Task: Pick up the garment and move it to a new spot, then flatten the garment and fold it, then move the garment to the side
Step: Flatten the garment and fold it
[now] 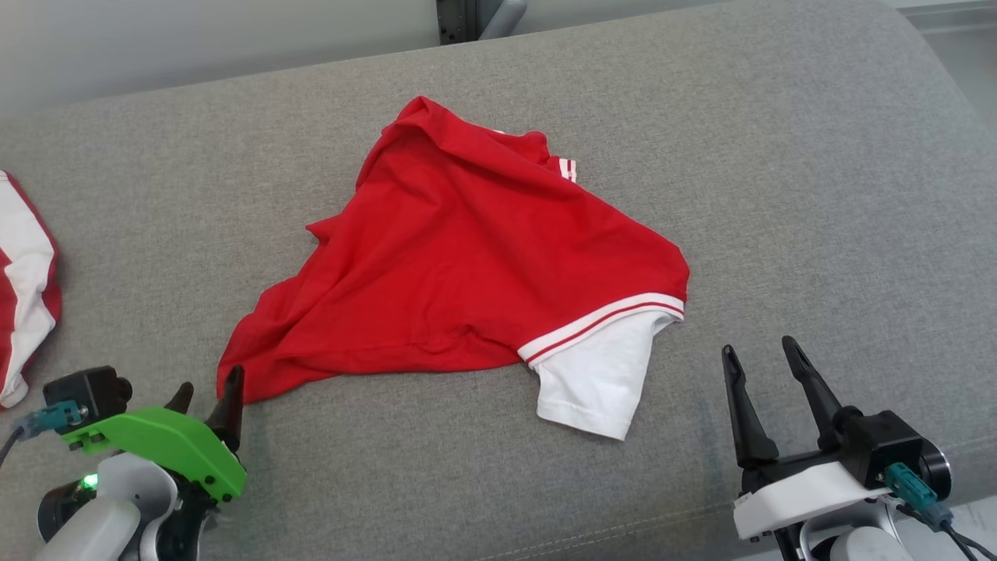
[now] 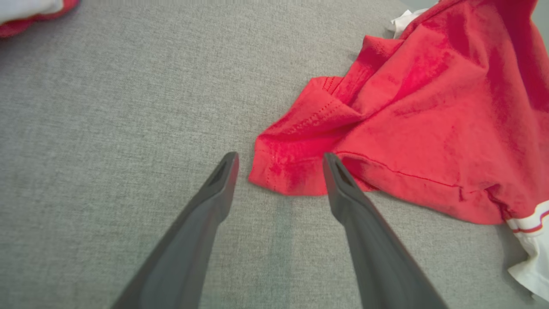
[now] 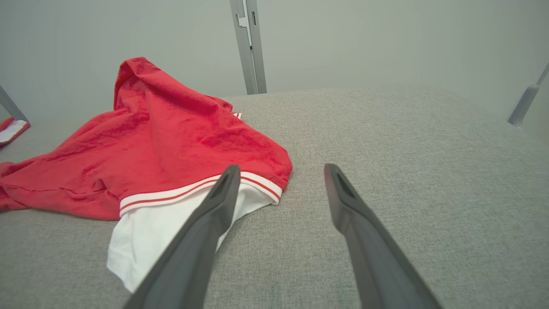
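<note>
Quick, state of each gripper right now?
Left gripper: open, holding nothing, tips by a corner of the garment.
Right gripper: open, holding nothing.

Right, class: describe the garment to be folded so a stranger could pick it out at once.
On the grey cushion, look to the middle: a crumpled red shirt. Unlike the red-and-white garment at the left edge, it shows white cloth under a striped band.

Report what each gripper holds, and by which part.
Nothing is held. The left gripper stands open at the red garment's near corner; the right gripper is open beside its white sleeve.
</note>
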Motion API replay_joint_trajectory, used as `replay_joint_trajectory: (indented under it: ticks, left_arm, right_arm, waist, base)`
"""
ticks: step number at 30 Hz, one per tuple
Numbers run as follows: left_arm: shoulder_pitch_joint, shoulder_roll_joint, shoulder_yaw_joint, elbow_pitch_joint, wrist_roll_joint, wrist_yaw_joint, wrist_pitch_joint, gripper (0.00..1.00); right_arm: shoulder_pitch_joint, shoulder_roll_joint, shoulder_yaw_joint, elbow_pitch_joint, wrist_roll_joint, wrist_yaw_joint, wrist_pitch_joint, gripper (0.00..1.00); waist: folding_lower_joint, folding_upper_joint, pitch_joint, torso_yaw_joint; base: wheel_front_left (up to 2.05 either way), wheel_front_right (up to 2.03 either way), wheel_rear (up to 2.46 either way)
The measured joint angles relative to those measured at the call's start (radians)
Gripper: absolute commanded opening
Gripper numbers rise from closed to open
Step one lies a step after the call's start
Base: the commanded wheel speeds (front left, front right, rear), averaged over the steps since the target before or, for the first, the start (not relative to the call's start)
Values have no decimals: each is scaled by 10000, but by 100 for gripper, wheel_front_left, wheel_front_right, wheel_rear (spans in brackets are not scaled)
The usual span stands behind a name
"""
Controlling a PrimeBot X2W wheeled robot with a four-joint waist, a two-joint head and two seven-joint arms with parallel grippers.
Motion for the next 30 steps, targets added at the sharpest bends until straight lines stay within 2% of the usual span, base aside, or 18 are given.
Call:
replay_joint_trajectory:
  ticks: [4,8,9,10,13,14,15,23,30]
  left_arm:
    - [-552,-186,-174,809,121,-198,192,100]
    - [-861,-303,-428,1689,232,-362,422,79]
    - [-941,-353,-464,1916,286,-405,418,79]
    - [-1014,-389,-499,2098,309,-453,405,74]
    - [-1184,-510,-495,2610,316,-677,253,32]
    - [-1223,-556,-495,2748,316,-771,215,7]
    - [-1261,-610,-512,2876,316,-859,190,0]
    - [-1337,-872,-433,3373,345,-1371,-391,0]
    - [-930,-965,10,3352,-8,-1430,-999,0]
  right_arm:
    - [-36,-25,84,40,2,0,0,100]
    - [-40,-35,102,75,4,0,0,100]
    - [-42,-35,100,77,4,0,0,100]
    - [-43,-36,96,79,4,0,0,100]
    - [-42,-36,94,81,6,0,0,100]
    - [-42,-35,88,84,6,0,0,100]
    - [-42,-35,79,90,6,0,0,100]
    - [-13,-35,13,117,-21,0,0,100]
    - [60,-44,40,125,-42,0,0,100]
  waist:
    - [0,0,33,-121]
    - [0,0,62,-267]
    - [0,0,75,-297]
    - [0,0,84,-324]
    - [0,0,95,-374]
    - [0,0,94,-376]
    - [0,0,89,-372]
    - [0,0,-37,-212]
    - [0,0,-148,4]
  base:
    - [0,0,0]
    - [0,0,0]
    - [0,0,0]
    - [0,0,0]
    - [0,0,0]
    - [0,0,0]
    - [0,0,0]
    - [0,0,0]
    - [0,0,0]
